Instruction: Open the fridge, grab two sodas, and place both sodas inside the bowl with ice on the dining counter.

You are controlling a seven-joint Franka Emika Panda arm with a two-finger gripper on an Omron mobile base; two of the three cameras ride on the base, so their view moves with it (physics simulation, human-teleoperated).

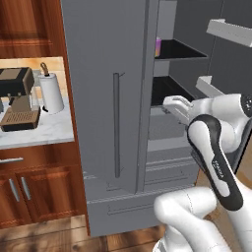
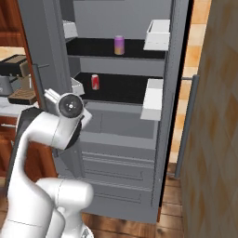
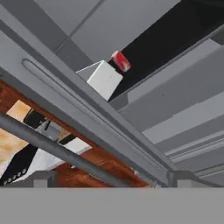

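Far left of the left base view, a coffee machine [image 1: 18,98] and a paper towel roll [image 1: 50,92] sit on the wall counter [image 1: 47,133], beside the fridge [image 1: 106,59]. The fridge's left door is open, its long bar handle [image 1: 116,125] running down the centre of the frame. Right of it the compartment is open, with the white arm folded in front at lower right.

In the right base view the arm fills the lower left, and the open fridge takes the middle. The red and white soda [image 2: 95,82] stands upright on the lower black shelf, left of centre. The pink-purple soda [image 2: 119,45] stands upright on the shelf above, a bit further right. White door bins [image 2: 152,98] hang on the open right door.

In the hand view the frame is rolled: the gripper [image 3: 111,178] sits at the bottom edge, fingertips spread wide at either side, nothing between them. A grey handle bar crosses the lower left just ahead, and the red can shows small at upper centre.
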